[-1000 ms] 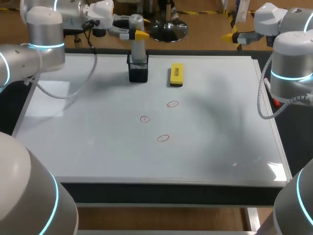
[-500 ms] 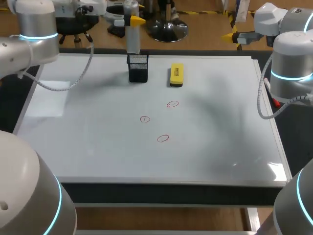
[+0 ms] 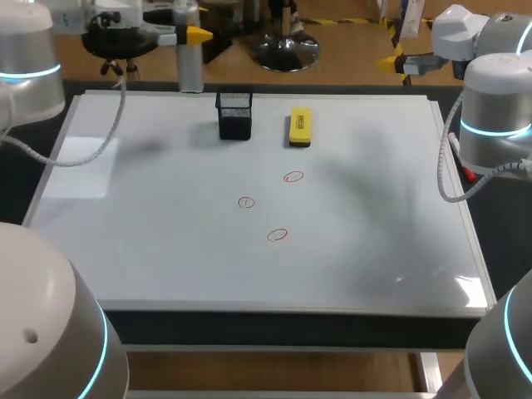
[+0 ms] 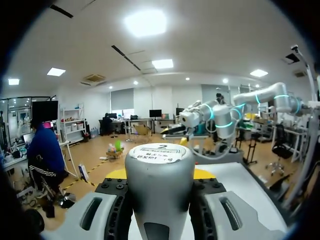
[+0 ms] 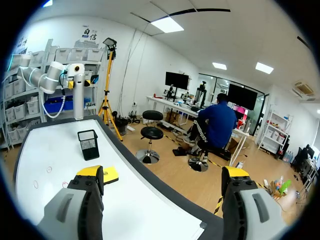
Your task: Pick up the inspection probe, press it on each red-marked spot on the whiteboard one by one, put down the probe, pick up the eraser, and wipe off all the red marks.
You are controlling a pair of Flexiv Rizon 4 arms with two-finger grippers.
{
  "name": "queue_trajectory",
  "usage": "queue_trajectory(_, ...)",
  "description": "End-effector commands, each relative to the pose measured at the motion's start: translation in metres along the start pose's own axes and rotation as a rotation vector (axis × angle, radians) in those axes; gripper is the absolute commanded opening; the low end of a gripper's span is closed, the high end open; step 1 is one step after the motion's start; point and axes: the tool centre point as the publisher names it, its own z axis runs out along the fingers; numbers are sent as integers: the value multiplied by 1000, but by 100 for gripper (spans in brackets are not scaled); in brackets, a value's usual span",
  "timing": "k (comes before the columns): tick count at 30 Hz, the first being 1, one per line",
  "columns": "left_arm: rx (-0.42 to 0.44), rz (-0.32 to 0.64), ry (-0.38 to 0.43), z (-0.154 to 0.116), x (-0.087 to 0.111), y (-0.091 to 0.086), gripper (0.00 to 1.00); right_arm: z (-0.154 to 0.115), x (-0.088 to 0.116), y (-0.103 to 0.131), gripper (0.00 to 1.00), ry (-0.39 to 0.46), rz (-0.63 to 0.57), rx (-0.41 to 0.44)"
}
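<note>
My left gripper (image 3: 189, 37) is shut on the grey cylindrical probe (image 3: 191, 71), which hangs upright over the whiteboard's (image 3: 166, 208) far edge, left of the black mesh holder (image 3: 234, 115). In the left wrist view the probe (image 4: 160, 190) fills the gap between the fingers of my left gripper (image 4: 160, 172). The yellow eraser (image 3: 300, 126) lies right of the holder. Three red circles (image 3: 293, 176), (image 3: 246, 202), (image 3: 278, 235) sit mid-board. My right gripper (image 3: 397, 60) is beyond the far right corner; its own view shows my right gripper (image 5: 162, 175) open and holding nothing, with the holder (image 5: 88, 144) and eraser (image 5: 111, 175) ahead.
A red pen (image 3: 464, 170) lies off the board's right edge by my right arm. The board's raised frame (image 3: 283, 309) runs along the near side.
My left arm has lifted the probe out of the black holder and carried it left and toward the far edge. The right arm has stayed still.
</note>
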Motion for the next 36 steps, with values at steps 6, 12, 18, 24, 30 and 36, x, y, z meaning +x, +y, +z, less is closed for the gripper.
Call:
queue_trajectory(6,2,2,-232,-51,20,8,0,0,0,0,100,1,0,-1)
queue_trajectory(12,2,-3,-297,-75,28,19,0,0,0,0,100,1,0,-1)
queue_trajectory(18,2,-13,-340,-96,35,34,0,0,0,0,100,1,0,-1)
queue_trajectory(24,5,-15,-369,-109,40,47,0,0,0,0,100,1,0,-1)
queue_trajectory(30,2,-9,-383,-114,41,54,0,0,0,0,100,1,0,-1)
queue_trajectory(36,2,-9,-383,-114,41,54,0,0,0,0,100,1,0,-1)
